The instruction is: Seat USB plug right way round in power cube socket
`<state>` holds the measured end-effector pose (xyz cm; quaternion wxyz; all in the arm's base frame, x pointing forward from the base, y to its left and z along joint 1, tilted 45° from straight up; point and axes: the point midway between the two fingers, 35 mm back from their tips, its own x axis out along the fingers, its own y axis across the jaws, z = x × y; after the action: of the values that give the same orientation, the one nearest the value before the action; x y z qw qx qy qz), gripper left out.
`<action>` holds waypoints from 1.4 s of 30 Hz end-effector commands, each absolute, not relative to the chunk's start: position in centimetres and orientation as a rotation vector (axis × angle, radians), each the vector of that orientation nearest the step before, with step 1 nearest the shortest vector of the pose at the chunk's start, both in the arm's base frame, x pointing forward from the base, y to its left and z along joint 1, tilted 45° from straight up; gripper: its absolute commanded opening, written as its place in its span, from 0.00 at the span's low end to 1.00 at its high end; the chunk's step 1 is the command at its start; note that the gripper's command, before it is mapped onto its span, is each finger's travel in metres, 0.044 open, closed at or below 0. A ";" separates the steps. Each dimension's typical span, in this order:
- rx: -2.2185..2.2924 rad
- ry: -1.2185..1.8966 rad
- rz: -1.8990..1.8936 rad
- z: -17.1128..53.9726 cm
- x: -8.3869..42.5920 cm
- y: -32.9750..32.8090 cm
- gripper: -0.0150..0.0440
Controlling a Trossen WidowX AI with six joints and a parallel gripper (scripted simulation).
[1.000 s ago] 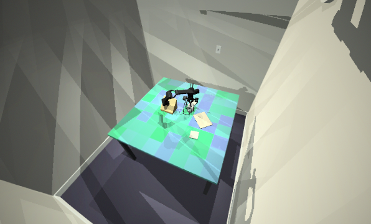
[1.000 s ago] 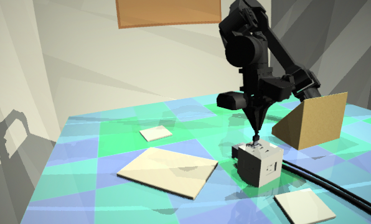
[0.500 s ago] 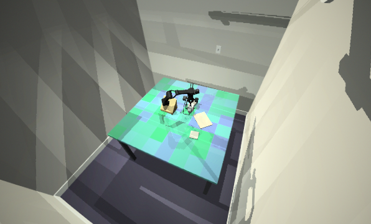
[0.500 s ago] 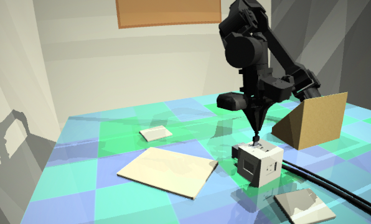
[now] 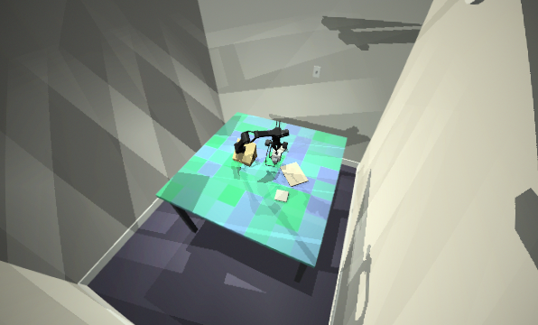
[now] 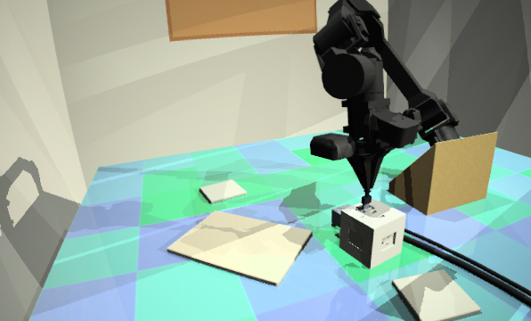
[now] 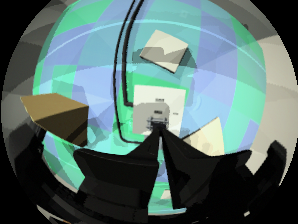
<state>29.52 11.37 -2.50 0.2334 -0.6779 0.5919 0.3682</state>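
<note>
The white power cube (image 6: 372, 236) (image 5: 274, 156) (image 7: 157, 111) stands on the green and blue table (image 6: 114, 294) (image 5: 215, 217). A small dark USB plug (image 6: 365, 203) (image 7: 157, 121) stands in the socket on the cube's top face. My gripper (image 6: 366, 199) (image 7: 160, 132) points straight down over the cube, and its fingertips are shut on the plug just above the top face. How deep the plug sits is too small to tell.
A black cable (image 6: 470, 267) (image 7: 123, 50) runs from the cube to the right. A tan wedge-shaped box (image 6: 448, 178) (image 5: 245, 153) (image 7: 60, 115) stands behind the cube. A large cream board (image 6: 239, 245) (image 5: 294, 174) and two small cream tiles (image 6: 223, 190) (image 6: 435, 296) lie flat nearby.
</note>
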 end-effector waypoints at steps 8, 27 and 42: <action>-1.868 1.628 1.014 -2.7 29.5 11.2 0.25; -1.868 1.628 1.014 -2.8 29.5 11.0 0.25; -1.868 1.628 1.014 -3.0 29.5 10.9 0.25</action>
<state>29.55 11.02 -2.85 0.2336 -0.6779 0.5919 0.3682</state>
